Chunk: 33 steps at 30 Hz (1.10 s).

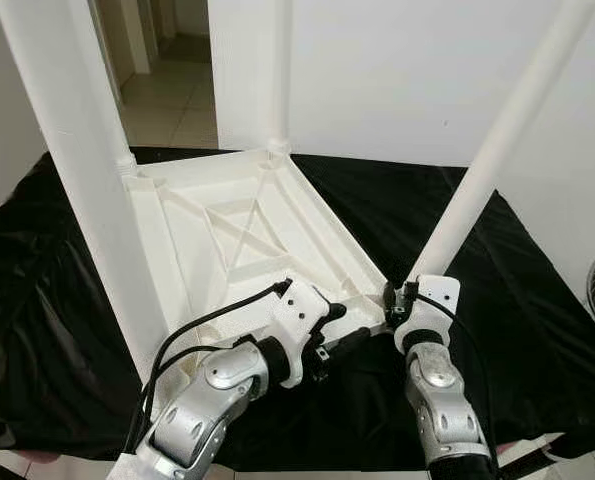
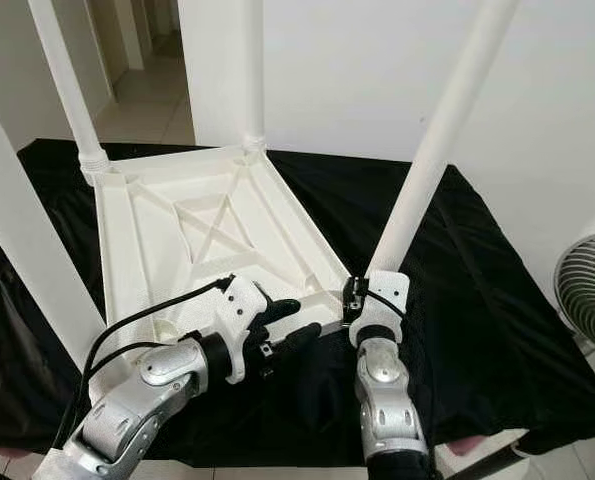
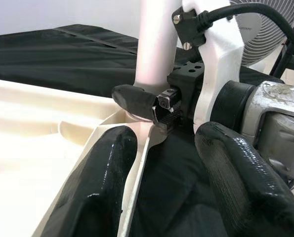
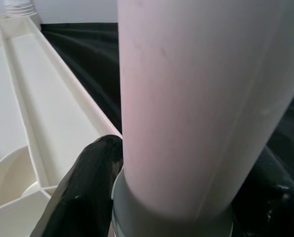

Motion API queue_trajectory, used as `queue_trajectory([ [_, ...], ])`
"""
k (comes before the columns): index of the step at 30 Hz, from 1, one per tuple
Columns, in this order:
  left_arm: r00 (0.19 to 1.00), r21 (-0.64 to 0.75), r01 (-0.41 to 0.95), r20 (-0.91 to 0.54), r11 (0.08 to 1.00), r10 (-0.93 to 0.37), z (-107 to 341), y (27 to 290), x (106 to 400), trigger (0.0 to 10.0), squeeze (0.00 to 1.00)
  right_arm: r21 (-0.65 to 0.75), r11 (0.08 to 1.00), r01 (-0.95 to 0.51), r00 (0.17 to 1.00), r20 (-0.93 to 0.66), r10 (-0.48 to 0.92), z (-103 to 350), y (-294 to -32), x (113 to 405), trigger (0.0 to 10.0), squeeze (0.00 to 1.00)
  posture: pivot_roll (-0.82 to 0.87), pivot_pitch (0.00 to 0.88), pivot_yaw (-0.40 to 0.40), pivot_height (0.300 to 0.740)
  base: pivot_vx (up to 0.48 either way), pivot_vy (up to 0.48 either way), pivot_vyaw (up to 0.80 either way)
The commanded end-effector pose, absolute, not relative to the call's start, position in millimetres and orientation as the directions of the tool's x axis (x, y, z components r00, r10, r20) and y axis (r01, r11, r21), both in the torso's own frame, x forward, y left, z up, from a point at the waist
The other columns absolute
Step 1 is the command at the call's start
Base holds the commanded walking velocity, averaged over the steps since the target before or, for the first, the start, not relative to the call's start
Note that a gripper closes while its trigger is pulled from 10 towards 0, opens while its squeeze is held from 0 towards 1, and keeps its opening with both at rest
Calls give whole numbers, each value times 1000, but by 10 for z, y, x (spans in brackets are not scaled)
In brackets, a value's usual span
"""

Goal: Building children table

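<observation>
My right tool (image 2: 355, 297) clamps the near-right leg (image 2: 432, 150) at its base; left tool (image 3: 159, 163) straddles the tabletop rim (image 3: 137, 168), fingers apart — I'd twist straight, steadying the rim.

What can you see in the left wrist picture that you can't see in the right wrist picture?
The left wrist view takes in the right gripper clamped round the foot of the near right leg, the left gripper's own fingers open astride the tabletop's edge, and a fan behind. The right wrist view has that leg close up and another leg's socket at the far corner. Both share the white upturned tabletop, the leg and the black cloth.
</observation>
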<state>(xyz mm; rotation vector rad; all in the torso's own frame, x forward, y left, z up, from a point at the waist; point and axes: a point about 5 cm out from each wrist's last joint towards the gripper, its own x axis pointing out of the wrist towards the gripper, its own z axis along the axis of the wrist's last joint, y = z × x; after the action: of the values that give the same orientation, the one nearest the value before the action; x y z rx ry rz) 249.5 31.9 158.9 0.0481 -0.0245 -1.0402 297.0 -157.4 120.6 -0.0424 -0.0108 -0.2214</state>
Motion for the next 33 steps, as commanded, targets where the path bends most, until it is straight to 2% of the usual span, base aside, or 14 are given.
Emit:
queue_trajectory([
  [1, 475, 54, 879, -5, 474, -880, 1581, 290, 2494, 10000, 0, -17, 957, 288, 955, -65, -289, 1055, -1654, 2904, 0, 0, -75, 27, -36, 740, 0, 0, 0],
  [6, 474, 57, 879, -4, 473, -880, 1588, 291, 2529, 10000, 0, -22, 959, 282, 956, -73, -283, 1082, -1626, 2898, 0, 0, -78, 19, -22, 740, 0, 0, 0],
  [7, 475, 58, 879, -2, 474, -880, 1590, 288, 2551, 10000, 0, -23, 964, 264, 962, -69, -265, 1108, -1599, 2914, 10000, 0, -77, 14, -15, 740, 0, 0, 0],
  [10, 474, 58, 879, -2, 473, -880, 1590, 283, 2555, 10000, 0, -23, 968, 250, 966, -62, -251, 1119, -1592, 2924, 10000, 0, -75, 16, -14, 740, 0, 0, 0],
  [11, 472, 62, 880, -4, 471, -881, 1590, 279, 2564, 10000, 0, -7, 984, 177, 984, -32, -178, 1170, -1560, 2945, 10000, 20, -71, 23, -13, 740, 0, 0, 0],
  [13, 472, 63, 880, -4, 471, -882, 1589, 279, 2566, 10000, 0, -3, 987, 160, 987, -25, -160, 1182, -1552, 2948, 10000, 20, -71, 23, -13, 740, 0, 0, 0],
  [14, 473, 65, 880, -8, 471, -881, 1582, 297, 2564, 10000, 0, -3, 992, 124, 992, 7, -124, 1227, -1585, 2954, 10000, 1000, -68, 31, -12, 740, 0, 0, 0],
  [17, 474, 64, 879, -18, 472, -880, 1558, 330, 2552, 10000, 0, -40, 996, 84, 994, 77, -81, 1305, -1756, 2949, 10000, 1000, -62, 31, -11, 740, 0, 0, 0],
  [20, 476, 60, 878, -24, 474, -879, 1544, 349, 2538, 10000, 0, -71, 997, 31, 998, 53, -27, 1272, -1896, 2934, 10000, 1000, -56, 26, -11, 740, 0, 0, 0],
  [26, 476, 57, 879, -27, 474, -879, 1537, 365, 2531, 10000, 0, -100, 991, -84, 996, 31, 88, 1254, -1946, 2924, 10000, 1000, -56, 18, -14, 740, 0, 0, 0],
  [27, 474, 58, 880, -32, 471, -880, 1519, 380, 2514, 10000, 0, -109, 974, -196, 980, 14, 199, 1255, -1944, 2892, 10000, 0, -58, 17, -14, 740, 0, 0, 0],
  [28, 474, 58, 880, -32, 471, -880, 1519, 380, 2514, 10000, 0, -109, 974, -196, 980, 14, 199, 1255, -1944, 2892, 10000, 0, -58, 17, -14, 740, 0, 0, 0],
  [30, 467, 64, 884, -44, 464, -883, 1498, 399, 2489, 10000, 0, -107, 914, -392, 919, -18, 393, 1265, -1974, 2844, 10000, 0, -57, 18, -9, 740, 0, 0, 0],
  [33, 461, 70, 887, -51, 457, -886, 1493, 408, 2480, 10000, 0, -126, 853, -507, 862, -65, 503, 1246, -2027, 2864, 10000, 0, -51, 12, -14, 740, 0, 0, 0],
])
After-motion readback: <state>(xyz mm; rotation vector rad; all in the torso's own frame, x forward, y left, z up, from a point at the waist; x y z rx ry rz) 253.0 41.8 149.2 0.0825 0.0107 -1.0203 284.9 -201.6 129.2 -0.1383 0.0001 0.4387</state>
